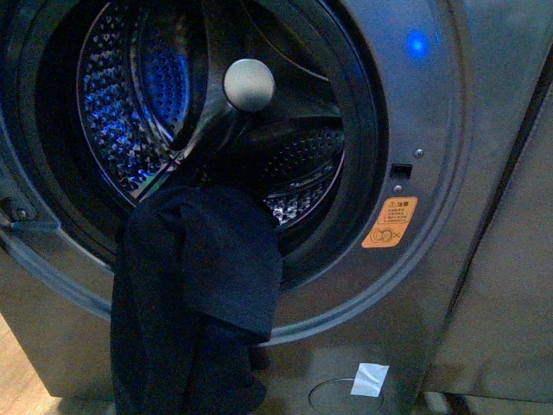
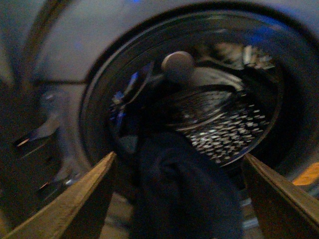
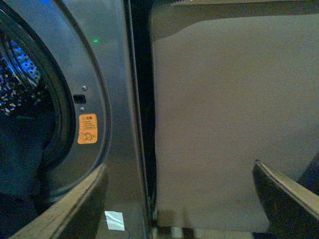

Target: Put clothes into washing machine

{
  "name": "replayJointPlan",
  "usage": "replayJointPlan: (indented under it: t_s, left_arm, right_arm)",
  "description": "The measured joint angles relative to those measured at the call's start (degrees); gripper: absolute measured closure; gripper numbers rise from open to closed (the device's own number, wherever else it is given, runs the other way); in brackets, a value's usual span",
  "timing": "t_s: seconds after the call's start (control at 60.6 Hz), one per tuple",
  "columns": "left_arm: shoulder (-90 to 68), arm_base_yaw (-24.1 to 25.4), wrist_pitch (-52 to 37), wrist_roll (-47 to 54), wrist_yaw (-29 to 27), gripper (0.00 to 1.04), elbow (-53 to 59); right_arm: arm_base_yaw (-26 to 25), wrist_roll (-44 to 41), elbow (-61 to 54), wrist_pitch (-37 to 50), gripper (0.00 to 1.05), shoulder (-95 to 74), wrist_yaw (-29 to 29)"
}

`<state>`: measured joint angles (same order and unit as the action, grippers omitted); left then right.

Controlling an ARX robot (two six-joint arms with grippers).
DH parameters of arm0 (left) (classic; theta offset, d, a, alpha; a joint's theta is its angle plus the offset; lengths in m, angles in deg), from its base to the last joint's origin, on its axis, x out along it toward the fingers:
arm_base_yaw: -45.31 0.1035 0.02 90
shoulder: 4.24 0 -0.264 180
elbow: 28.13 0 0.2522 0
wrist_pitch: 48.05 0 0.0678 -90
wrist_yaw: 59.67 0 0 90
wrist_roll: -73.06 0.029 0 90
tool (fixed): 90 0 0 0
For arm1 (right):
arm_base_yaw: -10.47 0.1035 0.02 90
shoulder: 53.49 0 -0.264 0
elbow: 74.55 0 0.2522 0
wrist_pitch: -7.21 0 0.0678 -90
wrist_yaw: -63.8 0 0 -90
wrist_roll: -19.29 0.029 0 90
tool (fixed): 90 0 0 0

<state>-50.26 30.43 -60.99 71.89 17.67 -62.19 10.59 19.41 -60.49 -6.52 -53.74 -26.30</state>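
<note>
Clothes (image 1: 197, 294) are hanging half out of the washing machine (image 1: 415, 112), draping over the lower lip of the black gasket (image 1: 363, 130) and trailing down the grey front panel, while the upper folds are reaching just inside the perforated drum (image 1: 121, 104).

Seen from the left wrist, the left gripper (image 2: 182, 199) is standing released, its two tan fingers (image 2: 79, 199) spreading wide, and the dark navy fabric is sitting between them without touching either one, as far as the blurred picture is showing. Beyond the fingertips the drum's shiny holes and a round grey knob (image 2: 177, 66) are showing.

Seen from the right wrist, the right gripper (image 3: 184, 199) is also standing released, grasping nothing. Its fingers (image 3: 70, 209) are framing the seam where the machine is meeting a plain grey panel (image 3: 224, 124). Beyond one finger, the orange sticker (image 3: 87, 129) is sitting beside the gasket, and a small white label (image 3: 114, 220) is lying low on the machine's front. A blue light (image 1: 416, 43) is glowing on the fascia above the sticker.
</note>
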Motion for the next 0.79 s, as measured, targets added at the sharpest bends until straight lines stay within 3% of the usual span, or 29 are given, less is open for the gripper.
replayJointPlan:
  t_s: [0.396, 0.495, 0.528, 0.594, 0.792]
  left_arm:
    - [11.21, 7.52, 0.74, 0.70, 5.51, 1.02, 11.52]
    - [14.14, 8.94, 1.81, 0.76, 7.17, 1.01, 13.35]
    - [15.76, 12.02, 2.73, 0.79, 11.45, 1.01, 14.21]
    - [18.27, 14.56, 3.98, 0.79, 12.22, 1.01, 15.34]
    - [23.04, 14.71, 6.93, 0.79, 12.63, 1.01, 17.16]
  right_arm:
    - [0.00, 0.00, 0.00, 0.00, 0.07, 0.00, 0.09]
    - [0.00, 0.00, 0.00, 0.00, 0.07, 0.00, 0.09]
    - [0.00, 0.00, 0.00, 0.00, 0.07, 0.00, 0.09]
    - [0.00, 0.00, 0.00, 0.00, 0.07, 0.00, 0.07]
    - [0.00, 0.00, 0.00, 0.00, 0.07, 0.00, 0.13]
